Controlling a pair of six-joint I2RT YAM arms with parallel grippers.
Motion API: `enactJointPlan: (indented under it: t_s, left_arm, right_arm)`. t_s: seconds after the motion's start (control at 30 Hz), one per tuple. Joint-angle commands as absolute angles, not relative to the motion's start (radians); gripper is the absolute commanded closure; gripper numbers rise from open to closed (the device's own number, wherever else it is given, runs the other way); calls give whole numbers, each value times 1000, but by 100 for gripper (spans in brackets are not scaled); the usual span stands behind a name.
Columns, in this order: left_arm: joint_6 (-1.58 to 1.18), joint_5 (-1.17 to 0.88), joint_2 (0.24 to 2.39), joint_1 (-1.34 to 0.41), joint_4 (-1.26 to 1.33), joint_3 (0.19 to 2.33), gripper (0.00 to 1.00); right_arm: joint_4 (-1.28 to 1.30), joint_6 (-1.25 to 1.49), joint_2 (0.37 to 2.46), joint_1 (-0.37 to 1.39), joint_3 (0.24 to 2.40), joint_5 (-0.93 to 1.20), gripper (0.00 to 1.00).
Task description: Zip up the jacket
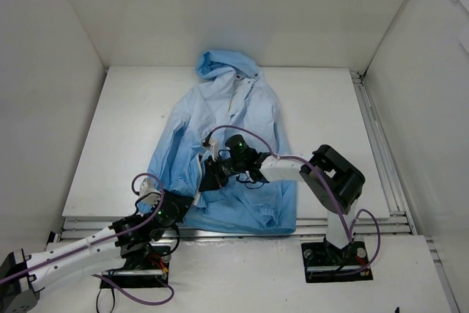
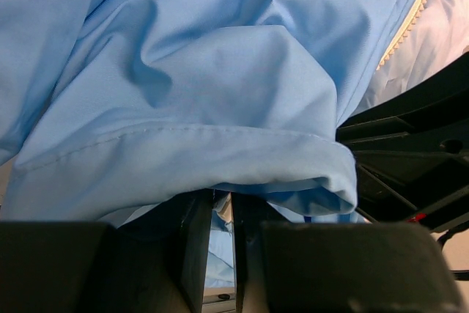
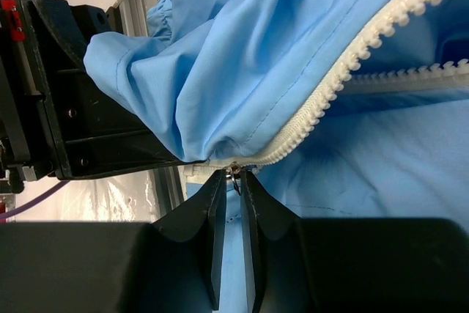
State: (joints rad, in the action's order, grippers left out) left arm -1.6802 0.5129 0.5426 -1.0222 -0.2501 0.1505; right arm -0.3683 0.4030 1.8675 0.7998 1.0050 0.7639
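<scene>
White table point(image 1: 330, 108), frame centre: jacket point(image 1: 242, 108). Left gripper point(image 2: 223, 199) near-shut on hem point(image 2: 220, 144); right gripper point(image 3: 233, 182) near-shut on zipper pull point(image 3: 234, 170). We advise: tension hem, draw straight.

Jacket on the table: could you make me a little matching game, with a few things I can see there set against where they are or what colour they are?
Things:
1 hood
2 zipper teeth
3 left gripper
4 right gripper

Descriptions:
A white
B clamped on the near hem of the jacket
C at the jacket's far end
D pinching the zipper pull

Pairs: 1-C, 2-A, 3-B, 4-D
</scene>
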Motion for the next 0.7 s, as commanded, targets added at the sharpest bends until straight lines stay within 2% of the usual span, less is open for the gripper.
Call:
enactJointPlan:
  t_s: [0.0,0.13,0.27,0.33,0.5,0.67]
  left_arm:
    - [-1681,512,560,-1026,-219,160,88]
    - [-1681,514,560,-1026,-216,161,88]
    - [-1663,506,548,-1026,-229,181,91]
    - [-1649,499,526,-1026,-264,219,100]
    - [-1559,480,477,-1026,-452,395,100]
    - [-1453,471,492,-1026,-610,578,100]
  right_arm:
    - [-440,410,1870,813,1048,775,90]
    - [-427,400,1870,811,1048,767,100]
    - [-381,367,1841,813,1048,736,100]
    - [-339,336,1795,818,1048,697,100]
    - [-123,209,1668,815,1146,517,100]
    - [-40,143,1598,810,1238,371,100]
